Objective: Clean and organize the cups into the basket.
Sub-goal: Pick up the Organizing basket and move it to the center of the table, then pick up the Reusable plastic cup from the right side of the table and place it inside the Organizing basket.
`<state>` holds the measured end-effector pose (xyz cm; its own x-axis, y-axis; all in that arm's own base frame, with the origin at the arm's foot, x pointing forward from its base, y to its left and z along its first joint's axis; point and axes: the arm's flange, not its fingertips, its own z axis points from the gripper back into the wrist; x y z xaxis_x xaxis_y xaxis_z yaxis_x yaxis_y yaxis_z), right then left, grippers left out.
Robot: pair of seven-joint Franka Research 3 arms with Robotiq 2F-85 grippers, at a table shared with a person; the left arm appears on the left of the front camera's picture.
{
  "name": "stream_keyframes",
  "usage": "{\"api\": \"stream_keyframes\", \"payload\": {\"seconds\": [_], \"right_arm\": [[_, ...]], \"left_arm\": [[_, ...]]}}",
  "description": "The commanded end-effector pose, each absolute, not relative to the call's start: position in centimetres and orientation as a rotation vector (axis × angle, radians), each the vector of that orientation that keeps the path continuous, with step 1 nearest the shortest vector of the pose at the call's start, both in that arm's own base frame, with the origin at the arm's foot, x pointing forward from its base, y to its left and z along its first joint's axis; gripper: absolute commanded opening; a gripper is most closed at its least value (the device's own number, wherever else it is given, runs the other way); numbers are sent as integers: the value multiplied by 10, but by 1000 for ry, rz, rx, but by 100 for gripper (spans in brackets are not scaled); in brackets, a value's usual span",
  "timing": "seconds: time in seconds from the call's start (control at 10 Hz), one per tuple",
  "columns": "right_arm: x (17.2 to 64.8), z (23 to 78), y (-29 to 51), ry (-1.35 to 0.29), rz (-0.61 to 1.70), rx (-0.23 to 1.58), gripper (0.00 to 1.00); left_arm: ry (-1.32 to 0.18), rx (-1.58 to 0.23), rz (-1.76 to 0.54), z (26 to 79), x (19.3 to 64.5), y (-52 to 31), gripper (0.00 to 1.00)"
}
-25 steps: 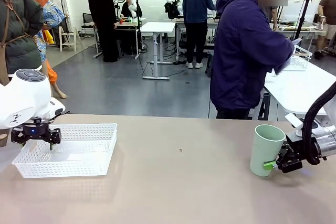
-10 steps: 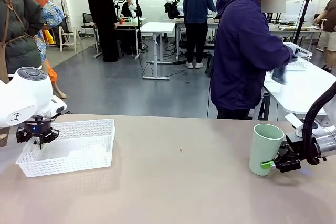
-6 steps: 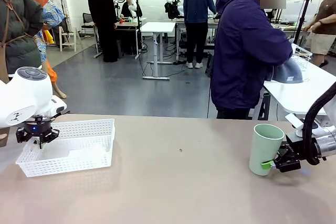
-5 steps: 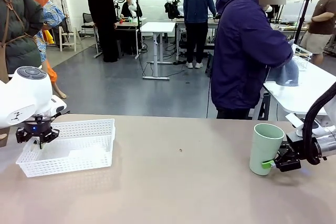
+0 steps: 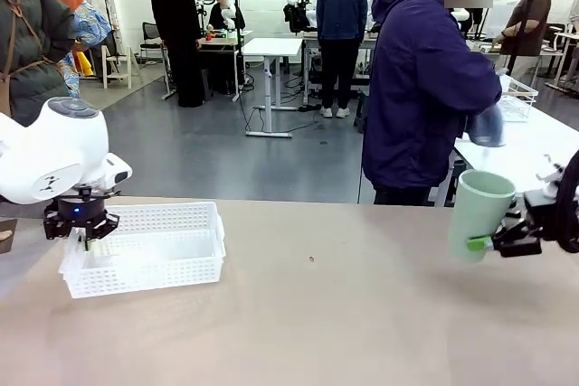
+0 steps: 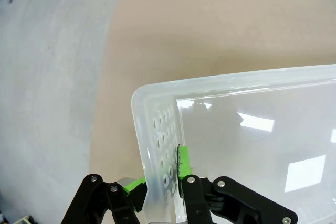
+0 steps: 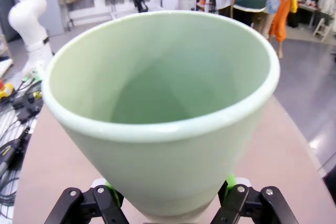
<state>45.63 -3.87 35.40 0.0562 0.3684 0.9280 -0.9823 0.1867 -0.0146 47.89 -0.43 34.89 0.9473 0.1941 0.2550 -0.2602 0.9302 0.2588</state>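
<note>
The white lattice basket [image 5: 149,249] sits on the tan table at the left. My left gripper [image 5: 80,234] is shut on its left short wall; in the left wrist view the green pads [image 6: 184,162] pinch that perforated wall [image 6: 160,156] from both sides. At the right, my right gripper [image 5: 490,243] is shut on the lower part of a pale mint green cup [image 5: 478,212], which hangs tilted above the table. In the right wrist view the cup's open mouth [image 7: 157,72] faces the camera with a finger [image 7: 107,198] on each side of its base; it looks empty inside.
A person in a dark blue jacket [image 5: 421,88] stands at the table's far side, turned toward a white side table [image 5: 520,155] with a wire basket [image 5: 516,97], holding a cloth. A small dark speck [image 5: 311,259] lies mid-table. Bare tabletop [image 5: 308,332] spans between basket and cup.
My left gripper has dragged the basket to the right, toward the middle. My right gripper has lifted the mint cup off the table, up and to the right, tilting it.
</note>
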Motion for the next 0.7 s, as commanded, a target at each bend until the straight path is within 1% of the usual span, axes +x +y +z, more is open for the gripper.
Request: {"api": "stream_keyframes", "payload": {"seconds": [0.0, 0.3, 0.4, 0.5, 0.6], "right_arm": [[441, 392, -41, -1029, 1171, 764, 18], [421, 471, -54, -1108, 1173, 737, 18], [415, 482, -58, -1118, 1173, 723, 18], [433, 455, -51, -1101, 1188, 727, 18], [433, 455, -51, -1101, 1188, 727, 18]], "left_arm": [[-186, 318, 190, 355, 485, -34, 0], [-176, 337, 146, 350, 499, -94, 0], [-185, 335, 142, 348, 501, -110, 0], [-196, 336, 126, 348, 501, -129, 0], [-204, 326, 106, 351, 498, -149, 0]]}}
